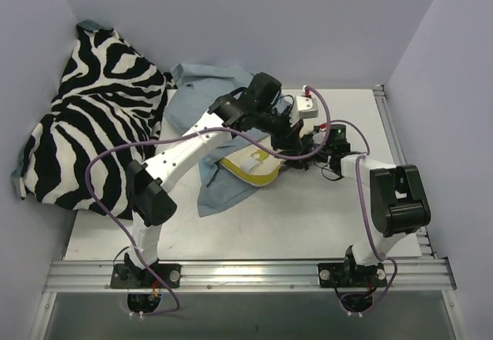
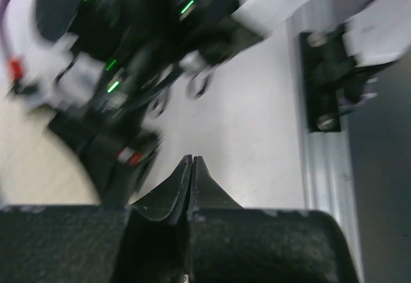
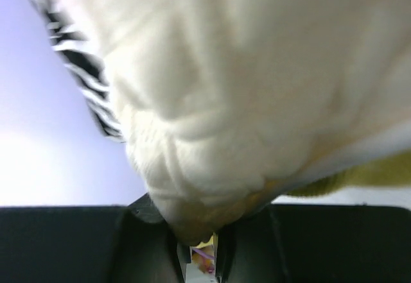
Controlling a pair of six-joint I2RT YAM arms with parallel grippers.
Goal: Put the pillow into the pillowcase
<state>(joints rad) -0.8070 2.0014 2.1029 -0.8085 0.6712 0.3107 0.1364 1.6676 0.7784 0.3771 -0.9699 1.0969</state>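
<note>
The cream pillow (image 1: 250,169) with its yellow edge lies mid-table on the grey-blue pillowcase (image 1: 218,192), which spreads back toward the wall. In the right wrist view the bumpy pillow (image 3: 257,90) fills the frame, and my right gripper (image 3: 200,235) is shut on its corner. From above, the right gripper (image 1: 299,161) sits at the pillow's right end. My left gripper (image 2: 192,162) is shut with nothing between its fingers. It hovers over bare table just above that same end (image 1: 302,138), close to the right arm's wrist.
A black-and-white zebra-print cloth (image 1: 92,116) is heaped at the back left against the wall. An aluminium rail (image 1: 397,136) runs along the table's right edge. The right arm's cabled wrist (image 2: 122,71) is right in front of the left gripper.
</note>
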